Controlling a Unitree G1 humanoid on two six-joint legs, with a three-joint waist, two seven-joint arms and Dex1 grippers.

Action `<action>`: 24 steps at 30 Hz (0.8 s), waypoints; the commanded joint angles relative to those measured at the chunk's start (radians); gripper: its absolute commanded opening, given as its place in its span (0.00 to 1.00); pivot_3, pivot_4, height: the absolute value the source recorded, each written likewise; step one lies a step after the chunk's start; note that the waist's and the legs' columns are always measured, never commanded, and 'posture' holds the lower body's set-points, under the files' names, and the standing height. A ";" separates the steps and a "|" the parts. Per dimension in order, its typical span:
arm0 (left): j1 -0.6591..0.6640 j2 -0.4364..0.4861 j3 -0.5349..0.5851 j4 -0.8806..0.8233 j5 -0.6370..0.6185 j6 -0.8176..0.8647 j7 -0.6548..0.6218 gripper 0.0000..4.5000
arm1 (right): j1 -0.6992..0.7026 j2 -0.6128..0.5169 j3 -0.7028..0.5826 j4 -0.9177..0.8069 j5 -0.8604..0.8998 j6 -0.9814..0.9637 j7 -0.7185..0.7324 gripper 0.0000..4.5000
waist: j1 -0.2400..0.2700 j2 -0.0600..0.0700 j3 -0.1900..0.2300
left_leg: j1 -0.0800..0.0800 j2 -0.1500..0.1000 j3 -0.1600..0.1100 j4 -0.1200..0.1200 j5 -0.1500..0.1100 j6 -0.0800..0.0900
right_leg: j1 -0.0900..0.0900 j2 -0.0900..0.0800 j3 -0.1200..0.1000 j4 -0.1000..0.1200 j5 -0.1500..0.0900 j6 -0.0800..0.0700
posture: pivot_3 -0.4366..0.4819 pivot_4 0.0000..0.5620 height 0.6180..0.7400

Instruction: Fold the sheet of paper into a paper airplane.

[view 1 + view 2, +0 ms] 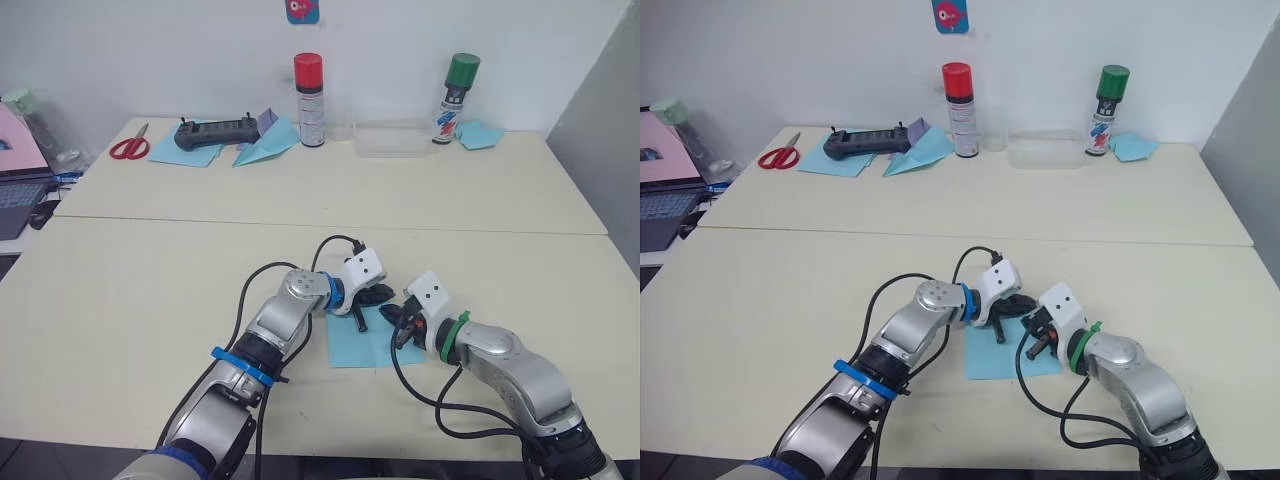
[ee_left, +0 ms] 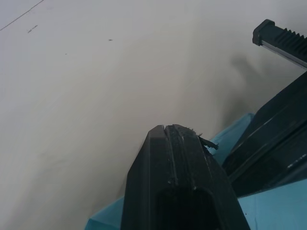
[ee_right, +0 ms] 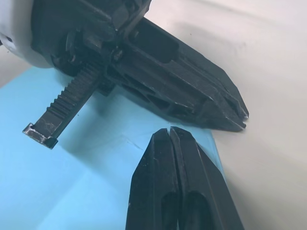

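The sheet of paper (image 1: pixel 352 347) is a light blue rectangle lying flat near the table's front edge, between my two arms. My left gripper (image 1: pixel 378 296) rests shut over the sheet's far edge, its fingers (image 2: pixel 168 158) pressed together with bare table beyond them. My right gripper (image 1: pixel 396 320) comes in from the right, shut too, with its tip at the sheet's right side. In the right wrist view its closed fingers (image 3: pixel 169 182) lie over the blue sheet (image 3: pixel 72 182), close beside the left gripper's fingers (image 3: pixel 192 91). No paper shows between either pair of fingers.
At the back of the table stand a red-capped spray can (image 1: pixel 309 100), a green-capped can (image 1: pixel 459 98) and a clear plastic box (image 1: pixel 392 140). Red scissors (image 1: pixel 130 148), a black controller (image 1: pixel 213 133), a wider blue paper dart (image 1: pixel 265 143) and a small blue paper lump (image 1: pixel 480 133) lie there. A laptop (image 1: pixel 18 195) sits far left.
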 commanded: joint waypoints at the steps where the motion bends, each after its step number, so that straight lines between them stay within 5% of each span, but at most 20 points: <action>1: 0.033 0.041 -0.014 0.053 0.059 0.035 0.040 0.00 | 0.021 -0.012 0.005 0.020 -0.016 0.040 -0.010 0.00 | -0.001 0.000 0.000 | 0.001 0.000 0.000 0.000 0.000 0.000 | 0.001 0.000 0.000 0.000 0.000 0.000 | 0.48 0.27 1.00; 24: 0.020 0.147 0.085 0.178 0.041 -0.064 0.153 0.00 | -0.012 0.012 0.042 0.043 -0.019 0.057 -0.013 0.00 | -0.029 -0.004 -0.005 | 0.009 0.002 0.001 0.000 0.000 0.000 | 0.005 0.000 0.001 0.003 -0.002 -0.004 | 0.48 0.27 1.00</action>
